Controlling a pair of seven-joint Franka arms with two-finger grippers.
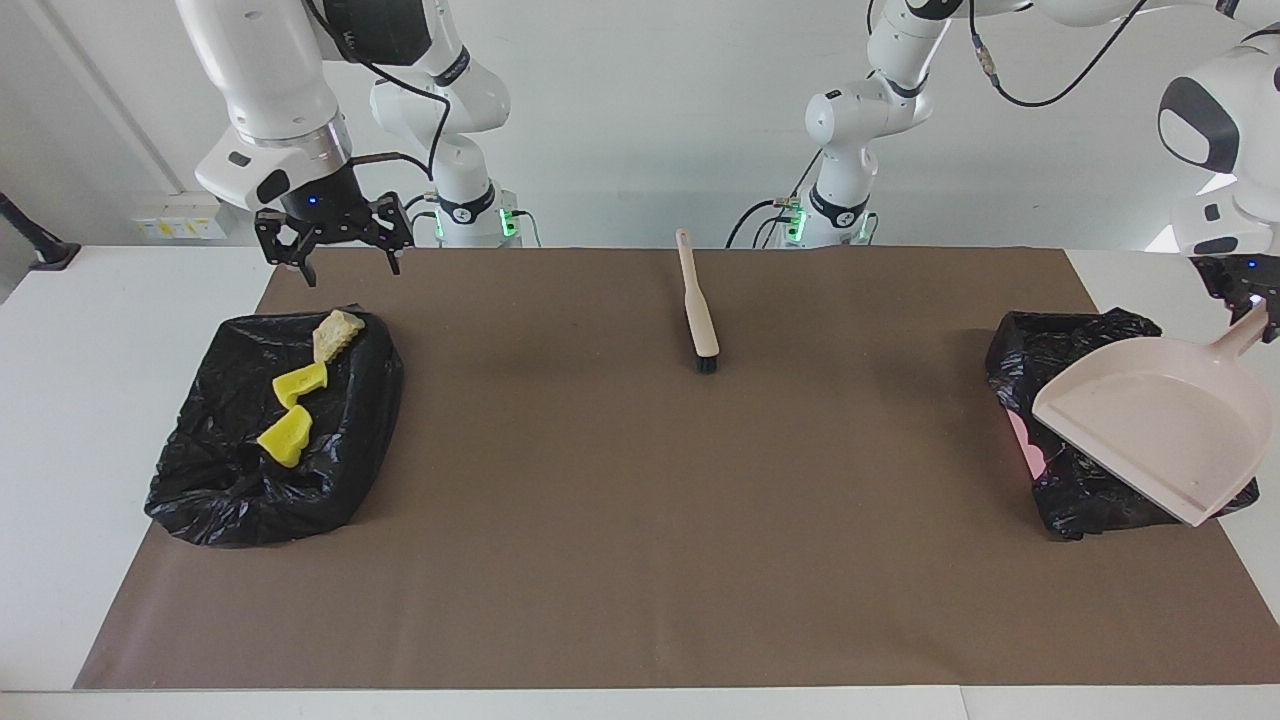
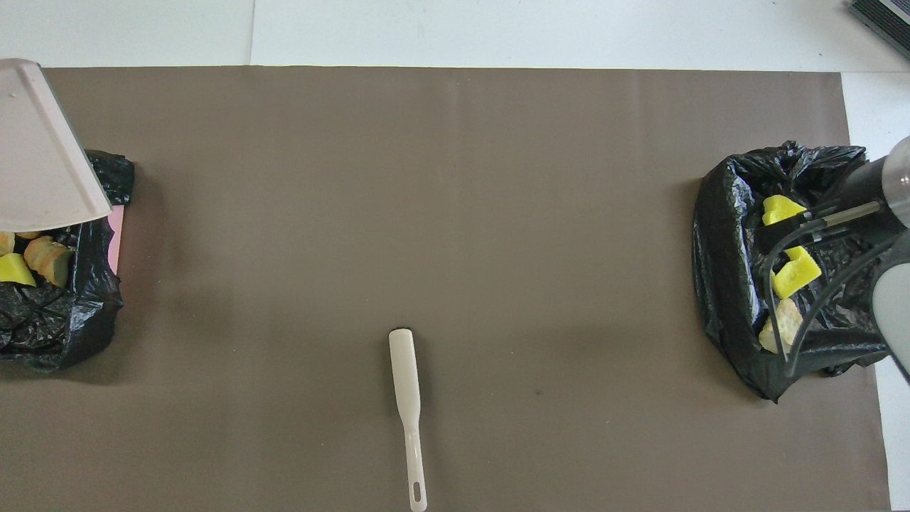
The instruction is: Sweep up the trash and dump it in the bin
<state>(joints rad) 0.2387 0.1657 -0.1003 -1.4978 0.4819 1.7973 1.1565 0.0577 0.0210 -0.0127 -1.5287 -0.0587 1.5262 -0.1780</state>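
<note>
Two black-lined bins sit at the ends of my tabletop (image 1: 60, 420), on the brown mat (image 1: 640, 520), one at each short edge. My left fingers (image 1: 1250, 305) are clamped together on the handle of the pale pink dustpan (image 1: 1150, 420), which I hold tilted over the bin at the left arm's end (image 1: 1075, 500); the pan's wide mouth points down and toward the edge farthest from me. In the overhead view that bin (image 2: 64, 320) shows trash (image 2: 32, 259) inside it under the pan's lip: a yellow chunk and some tan to orange bread-like pieces, partly hidden by the pan and cut off at the view's edge, so I cannot count them. My right fingers (image 1: 335, 250) stand apart and hold nothing, hanging over the bin at the right arm's end (image 1: 270, 440). That bin holds three more lumps lying in a row: a tan piece (image 1: 337, 333) nearest me, then a yellow chunk (image 1: 300, 382), then a second yellow chunk (image 1: 285, 435). The brush (image 1: 698, 315) lies flat on the mat near the middle of the edge closest to me, its cream handle pointing my way and its dark bristle end pointing away, well apart from both bins and untouched by either arm.
</note>
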